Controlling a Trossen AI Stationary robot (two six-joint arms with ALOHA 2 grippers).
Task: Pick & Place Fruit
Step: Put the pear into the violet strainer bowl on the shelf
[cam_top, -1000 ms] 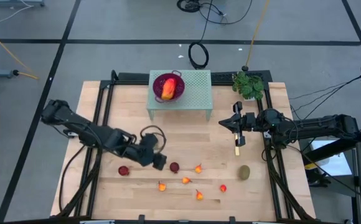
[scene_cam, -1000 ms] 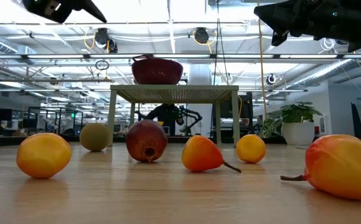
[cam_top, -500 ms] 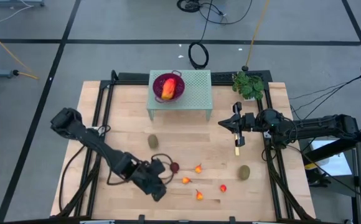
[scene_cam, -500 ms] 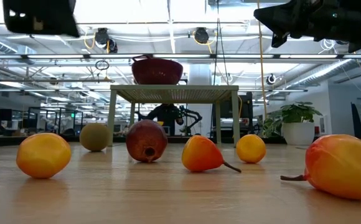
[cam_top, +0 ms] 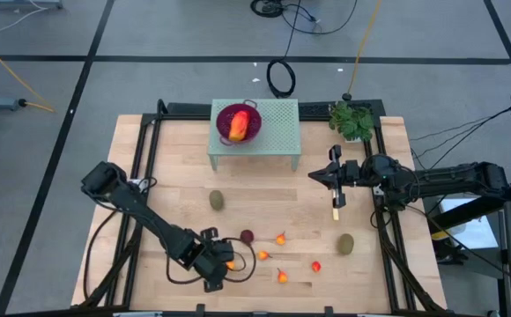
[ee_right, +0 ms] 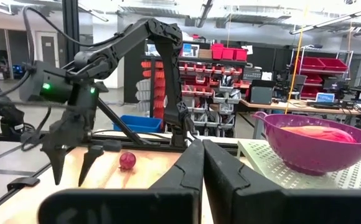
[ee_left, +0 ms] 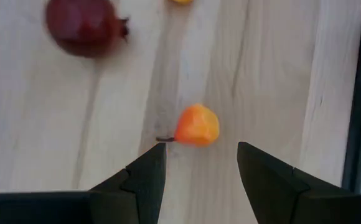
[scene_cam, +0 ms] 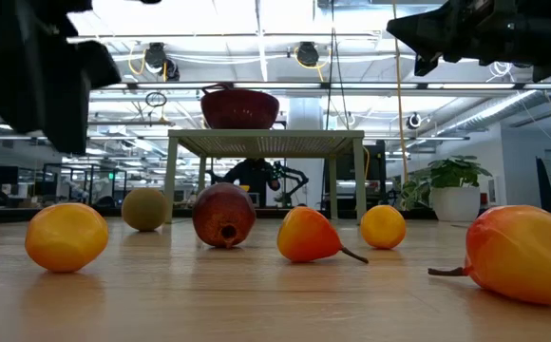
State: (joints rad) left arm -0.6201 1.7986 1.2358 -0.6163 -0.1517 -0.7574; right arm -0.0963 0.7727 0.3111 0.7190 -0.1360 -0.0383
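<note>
The left gripper [cam_top: 223, 264] hangs low over the near part of the counter [cam_top: 167, 167], and its jaws stand apart with nothing between them. In the left wrist view the two dark fingers [ee_left: 144, 177] frame a small orange-red fruit [ee_left: 196, 126] with a short stem; the fruit lies on the wood just ahead of the fingertips, untouched by either one. A dark red ball [ee_left: 84, 26] lies farther off on the same boards.

The right gripper [cam_top: 336, 179] is held above the counter's right side, near a potted plant [cam_top: 352, 121]. Its jaws are clenched: in the right wrist view the two fingers [ee_right: 190, 168] meet with no gap. A slim pale yellowish strip shows just below the gripper in the high view; whether the jaws grip it I cannot tell.

The rest of the fruit is scattered on the near half of the counter: a brown-green oval [cam_top: 217, 201] left of centre, a second oval [cam_top: 346, 243] towards the right edge, the dark red ball [cam_top: 247, 236] near the left gripper, and tiny orange-red ones [cam_top: 280, 239] strung between them. The larger red-orange oblong [cam_top: 237, 129] lies inside the purple mesh bowl [cam_top: 249, 115], which stands on a pale green perforated stand [cam_top: 282, 132] at the far side of the counter. From the right wrist view another dark red ball [ee_right: 127, 161] lies on the counter beside the left arm.
</note>
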